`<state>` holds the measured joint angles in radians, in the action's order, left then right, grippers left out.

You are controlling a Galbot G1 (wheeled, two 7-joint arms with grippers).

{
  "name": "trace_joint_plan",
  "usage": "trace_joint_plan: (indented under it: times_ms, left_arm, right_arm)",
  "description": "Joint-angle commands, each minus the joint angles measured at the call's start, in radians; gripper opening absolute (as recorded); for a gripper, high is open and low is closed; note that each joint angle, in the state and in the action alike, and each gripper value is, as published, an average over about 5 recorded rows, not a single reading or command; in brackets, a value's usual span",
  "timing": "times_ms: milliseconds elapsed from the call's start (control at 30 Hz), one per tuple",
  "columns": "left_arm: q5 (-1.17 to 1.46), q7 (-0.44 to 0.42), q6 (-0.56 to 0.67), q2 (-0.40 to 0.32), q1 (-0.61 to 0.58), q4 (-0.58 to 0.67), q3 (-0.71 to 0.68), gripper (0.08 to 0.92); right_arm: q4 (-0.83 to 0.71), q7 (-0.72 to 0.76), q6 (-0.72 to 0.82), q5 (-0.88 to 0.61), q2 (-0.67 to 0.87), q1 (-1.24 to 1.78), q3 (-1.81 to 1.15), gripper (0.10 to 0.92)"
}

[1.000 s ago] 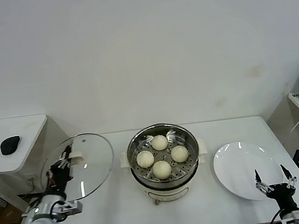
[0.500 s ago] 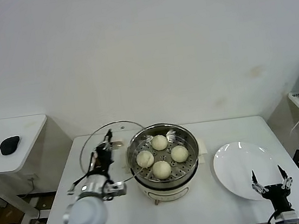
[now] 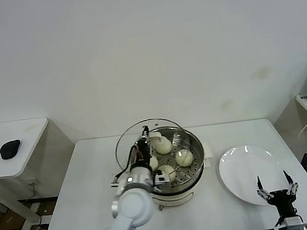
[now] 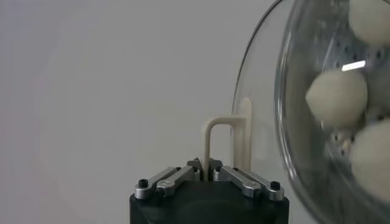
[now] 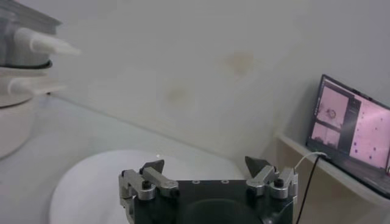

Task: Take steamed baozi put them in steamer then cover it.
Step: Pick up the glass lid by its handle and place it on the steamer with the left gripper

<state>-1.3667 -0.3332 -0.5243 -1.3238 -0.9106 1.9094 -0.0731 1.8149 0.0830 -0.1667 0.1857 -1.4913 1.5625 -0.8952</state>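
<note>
All four steamed baozi (image 3: 172, 156) sit already in the steamer (image 3: 196, 168), which stands near the middle of the table (image 3: 92, 206), w/ the white plate (image 3: 245, 179) just beside it toward the right edge; the left gripper (image 3: 144, 144) is clenched on the handle (image 4: 228, 143) of the cover (image 3: 129, 143) and holds the cover nearly level over the left part of the steamer, not yet seated on the rim; in the left wrist view the glass stands almost edge-on beside the buns, but it needs little levelling before it can go down

Risks, as I judge: the cover is offset to the left, so if it is lowered now the metal rim may land on the steamer's edge or on the nearest bun and dent it; the pinch on the thin handle is small vs. a wide lid, so the lid may swing or slip; a push sideways may also shift the steamer on the table

The right gripper (image 3: 274, 187) hangs w/ fingers spread at the front right corner, over the plate's near edge, idle
</note>
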Motion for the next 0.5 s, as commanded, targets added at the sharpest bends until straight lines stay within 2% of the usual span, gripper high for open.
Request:
trace_joint_plan:
  times_ms: [33, 500]
  left_arm:
    - [-0.124, -0.055, -0.022, -0.13, 0.025, -0.064, -0.07, 0.145]
    - [-0.189, -0.047, 0.002, -0.137, -0.02, -0.08, -0.07, 0.145]
  right_arm:
    - [-0.008, -0.004, -0.003, 0.015, -0.004, -0.003, 0.005, 0.823]
    - [-0.011, -0.003, -0.003, 0.014, -0.004, -0.002, 0.019, 0.823]
